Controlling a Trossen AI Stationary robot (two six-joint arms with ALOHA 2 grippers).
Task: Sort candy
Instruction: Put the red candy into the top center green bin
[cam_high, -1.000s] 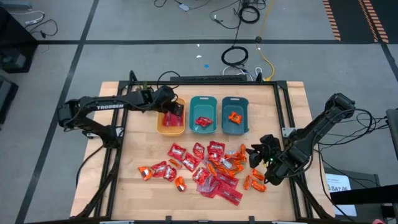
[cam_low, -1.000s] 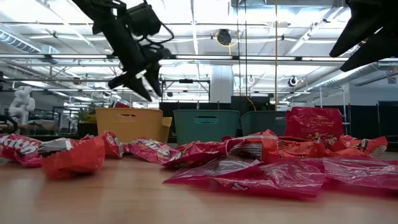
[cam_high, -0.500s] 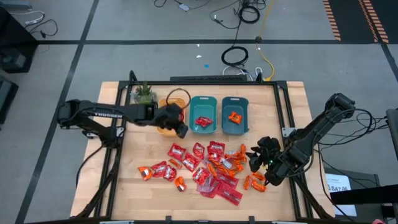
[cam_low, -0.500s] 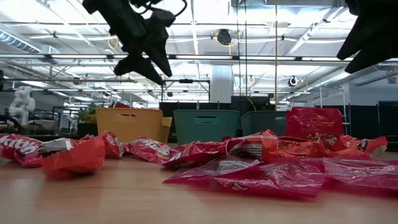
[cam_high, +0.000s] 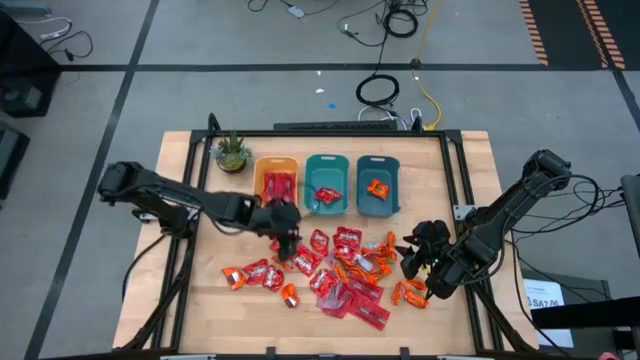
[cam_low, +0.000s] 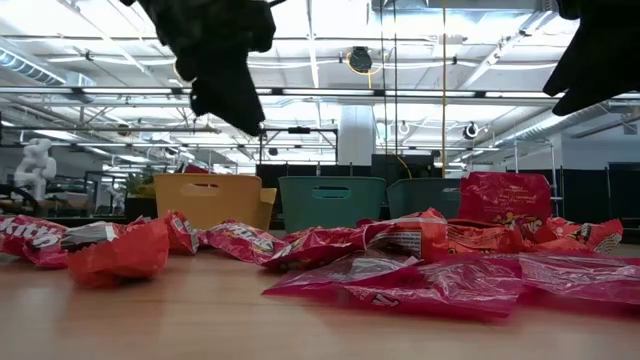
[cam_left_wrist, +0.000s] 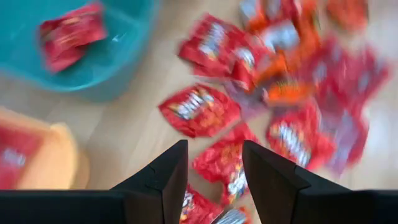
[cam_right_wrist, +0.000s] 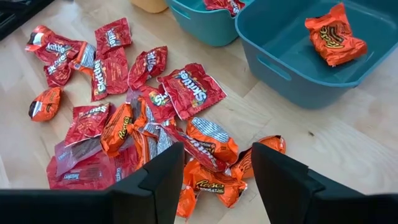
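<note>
Item, candy (cam_high: 335, 268): loose heap of red and orange wrapped pieces on the near half of the wooden table (cam_high: 190, 320); a few outliers lie apart toward the left edge of the heap.

Item, right gripper (cam_high: 418, 262): poised over the heap's right end; fingers parted, nothing between them; orange pieces (cam_right_wrist: 210, 163) directly below.

Item, left gripper (cam_high: 288, 244): over the heap's upper left corner, just in front of the bins; fingers parted with a moderate gap, empty; red packets (cam_left_wrist: 200, 110) beneath.

Item, bins, beyond the heap: yellow bin (cam_high: 275, 186) holding red packets; middle teal bin (cam_high: 326, 185) with a red packet; right teal bin (cam_high: 378, 185) with one orange piece.

Risks, as judged: packets overlap, so a closing grip may lift two kinds at once or snag a neighbour; slick wrappers may slip out mid-carry; both arms working one heap may crowd each other.

Item, potted plant (cam_high: 232, 152): far left corner; beyond, grey floor with cables; open hall with ceiling lights.
</note>
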